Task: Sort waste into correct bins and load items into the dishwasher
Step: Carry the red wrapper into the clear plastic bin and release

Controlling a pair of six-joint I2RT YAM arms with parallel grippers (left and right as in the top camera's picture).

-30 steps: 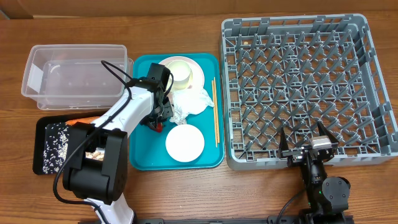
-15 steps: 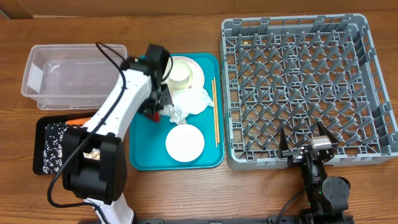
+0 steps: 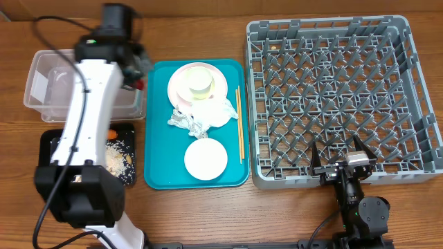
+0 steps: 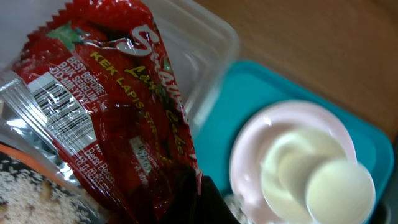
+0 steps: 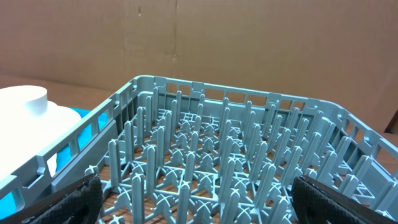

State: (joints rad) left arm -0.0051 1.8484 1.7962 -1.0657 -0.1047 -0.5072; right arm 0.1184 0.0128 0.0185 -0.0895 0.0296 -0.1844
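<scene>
Overhead, the left gripper point(image 3: 138, 75) is pinching a red wrapper point(image 4: 118, 112) and holds it over the edge of the clear tub point(image 3: 48, 90). The right gripper point(image 3: 338, 153) is spread wide with nothing in it, by the front of the gray rack point(image 3: 332, 41). Rice point(image 3: 114, 155) and a bit of carrot point(image 3: 111, 131) lie in the black tray point(image 3: 47, 142). Most of the job looks left to do, because no dishes are in the rack. On the teal tray point(image 3: 156, 173) I count one plate point(image 3: 178, 79), one cup point(image 3: 201, 84), two bowls point(image 3: 205, 159), one pair of chopsticks point(image 3: 239, 124) and one heap of napkins point(image 3: 204, 116).
</scene>
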